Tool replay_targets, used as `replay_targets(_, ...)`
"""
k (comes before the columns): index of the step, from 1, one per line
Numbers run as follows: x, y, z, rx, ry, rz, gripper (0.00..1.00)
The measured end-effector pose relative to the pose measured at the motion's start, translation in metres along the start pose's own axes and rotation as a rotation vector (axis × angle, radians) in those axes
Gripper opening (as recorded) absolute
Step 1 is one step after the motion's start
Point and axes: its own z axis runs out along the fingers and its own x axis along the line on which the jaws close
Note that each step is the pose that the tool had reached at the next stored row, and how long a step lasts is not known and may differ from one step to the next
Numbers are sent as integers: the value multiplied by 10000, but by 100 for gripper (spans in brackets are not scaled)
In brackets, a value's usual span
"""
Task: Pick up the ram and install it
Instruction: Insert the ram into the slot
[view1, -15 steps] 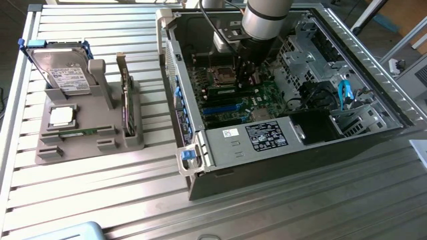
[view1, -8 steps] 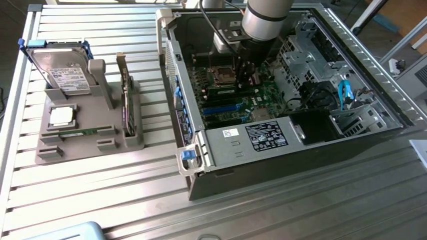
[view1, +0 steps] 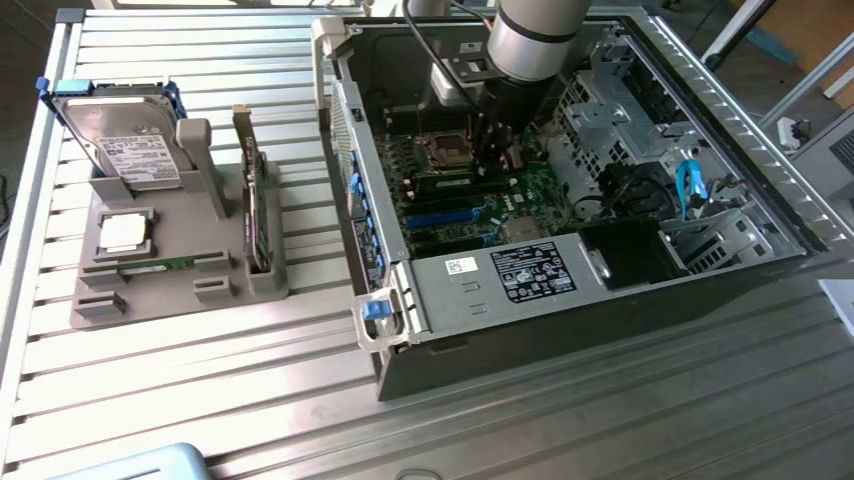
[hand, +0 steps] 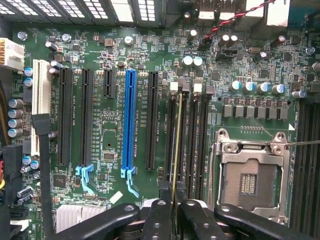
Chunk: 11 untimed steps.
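Ram (hand: 176, 145): slim strip, seen edge-on, yellow-green, clamped between the fingers of the hand (hand: 174, 205). We find it lined up along the black memory slots (hand: 192, 140) of the motherboard (hand: 115, 70), inside the computer case (view1: 441, 300). Margins: slots close on either side; processor socket (hand: 250, 175) near; blue slot (hand: 130, 120) further off.

A: Way into the computer case (view1: 534, 340)?
B: Side panel off. Arm (view1: 534, 40) drops straight down over the motherboard (view1: 534, 195). Drive cage (view1: 614, 120) crowds the exterior view's right.
A: Round the tool (hand: 175, 212)?
B: It clamps the ram (hand: 176, 145) edge-on over the memory slots (hand: 195, 140). CPU socket (hand: 250, 175) near on one flank, black expansion slot (hand: 152, 120) just beside on the other. Capacitors (hand: 187, 61) at the slots' far end.
A: Outside?
B: Desk (view1: 267, 400) slats open in front; parts fixture (view1: 187, 250) apart from the case.
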Motion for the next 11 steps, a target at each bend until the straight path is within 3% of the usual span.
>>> replay_targets(7, 10, 0, 0, 2, -4, -413, 14)
replay_targets(11, 10, 0, 1, 3, -6, -384, 14)
